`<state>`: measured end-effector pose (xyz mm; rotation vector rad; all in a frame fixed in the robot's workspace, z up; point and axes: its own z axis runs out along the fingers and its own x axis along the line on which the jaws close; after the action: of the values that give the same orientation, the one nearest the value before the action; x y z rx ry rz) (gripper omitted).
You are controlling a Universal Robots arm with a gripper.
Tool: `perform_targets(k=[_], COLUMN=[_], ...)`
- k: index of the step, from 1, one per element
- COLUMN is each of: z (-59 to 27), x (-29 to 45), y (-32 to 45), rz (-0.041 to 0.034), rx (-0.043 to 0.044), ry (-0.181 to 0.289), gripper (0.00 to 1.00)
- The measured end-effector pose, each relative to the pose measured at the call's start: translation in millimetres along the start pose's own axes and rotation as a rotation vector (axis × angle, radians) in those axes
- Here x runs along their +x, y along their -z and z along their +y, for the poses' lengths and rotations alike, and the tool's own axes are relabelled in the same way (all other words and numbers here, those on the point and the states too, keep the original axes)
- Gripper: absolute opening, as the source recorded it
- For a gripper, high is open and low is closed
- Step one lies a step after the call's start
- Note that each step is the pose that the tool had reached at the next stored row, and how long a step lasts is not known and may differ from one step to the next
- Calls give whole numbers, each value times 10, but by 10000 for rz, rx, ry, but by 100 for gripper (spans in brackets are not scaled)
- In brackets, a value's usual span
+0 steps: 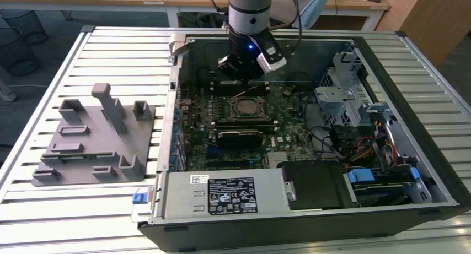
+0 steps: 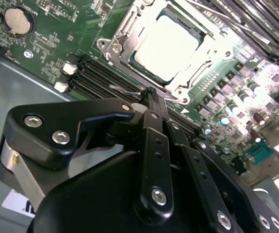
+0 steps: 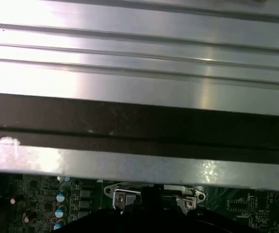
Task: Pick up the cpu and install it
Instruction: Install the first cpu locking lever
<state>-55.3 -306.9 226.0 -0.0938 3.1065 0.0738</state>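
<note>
The cpu (image 2: 166,46), a silvery-white square, lies flat inside the metal-framed socket (image 2: 120,36) on the green motherboard (image 2: 57,43). In the second wrist view my gripper (image 2: 149,93) hangs beside the socket's edge, its black fingers (image 2: 155,126) pressed together with nothing between them. The tip sits close to a thin wire lever (image 2: 124,90) along the socket, over the black memory slots (image 2: 98,77). In the exterior view the gripper (image 1: 241,73) hovers just behind the socket (image 1: 246,107), inside the open computer case (image 1: 309,221).
A grey plastic holder tray (image 1: 96,138) stands on the slatted table (image 1: 110,55) at the exterior view's left. Inside the case are a drive cage (image 1: 346,94), cables (image 1: 368,144) and a power supply (image 1: 228,196). The case wall (image 3: 139,121) runs close behind the gripper.
</note>
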Motion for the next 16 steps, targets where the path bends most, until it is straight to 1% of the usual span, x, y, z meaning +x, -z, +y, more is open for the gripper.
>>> perform_targets(k=[10, 16], z=[39, 34], x=[-75, -168], y=[-59, -93], rz=[2, 19], rx=[-1, -3], ry=[2, 2], gripper=[11, 11])
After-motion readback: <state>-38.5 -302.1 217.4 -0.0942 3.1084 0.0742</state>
